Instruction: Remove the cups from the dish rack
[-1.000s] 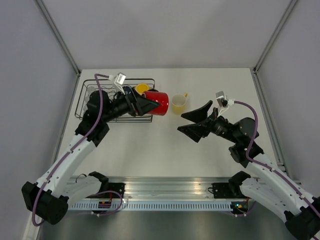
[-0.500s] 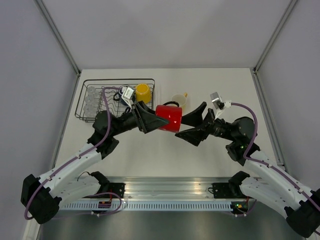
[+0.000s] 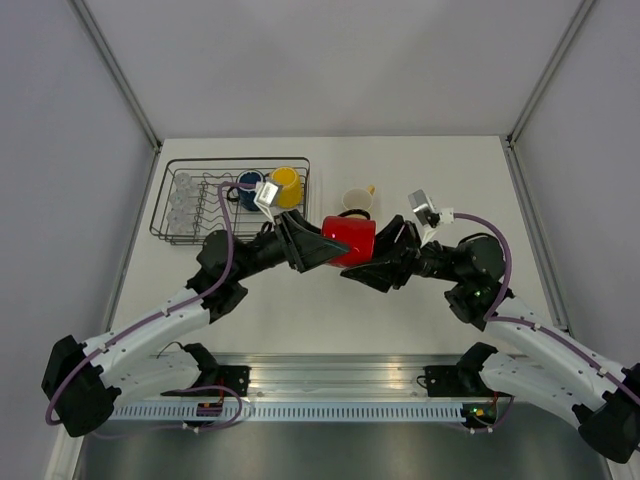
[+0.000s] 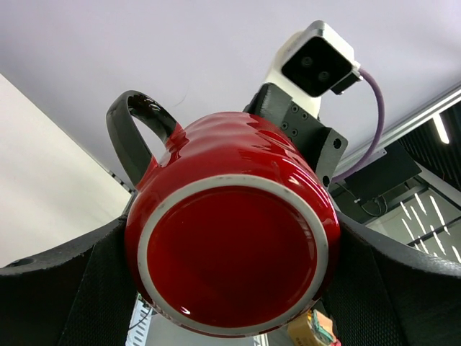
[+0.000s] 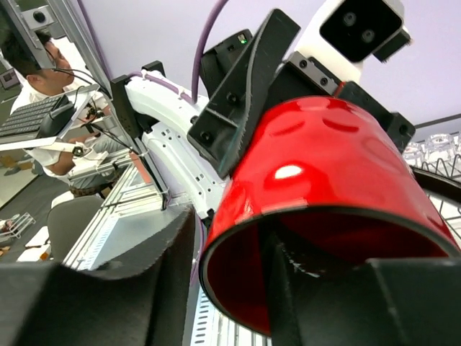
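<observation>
Currently, the red mug (image 3: 352, 240) hangs over the middle of the tabletop (image 3: 300, 300), well apart from the dish rack (image 3: 240, 160) in the far-left corner. It lies on its side, with its long axis roughly parallel to the near edge. At the left end, the left pincer (image 3: 322, 246) pinches the mug across its body near the base, one finger on each flank, and the base faces the left wrist camera. At the right end, the mouth opens toward the right pincer (image 3: 378, 257), which is spread and straddles the rim. One of its fingers (image 5: 338, 303) sits inside the mouth, and the other lies outside the wall on the side toward the near edge. The coming move is judged to be a closure of the right pincer across that wall, then release on the left. The handle (image 4: 130, 133) points toward the far edge, away from the straddled section. In the rack, a blue mug (image 3: 247, 186) and a yellow mug (image 3: 287, 184) show. The left arm covers the rack's near side, and the clear tumblers (image 3: 181, 195) are too small to count. A cream mug (image 3: 357, 201) stands on the tabletop just beyond the red mug, partly hidden by it. Whether either right finger touches the wall cannot be determined.
</observation>
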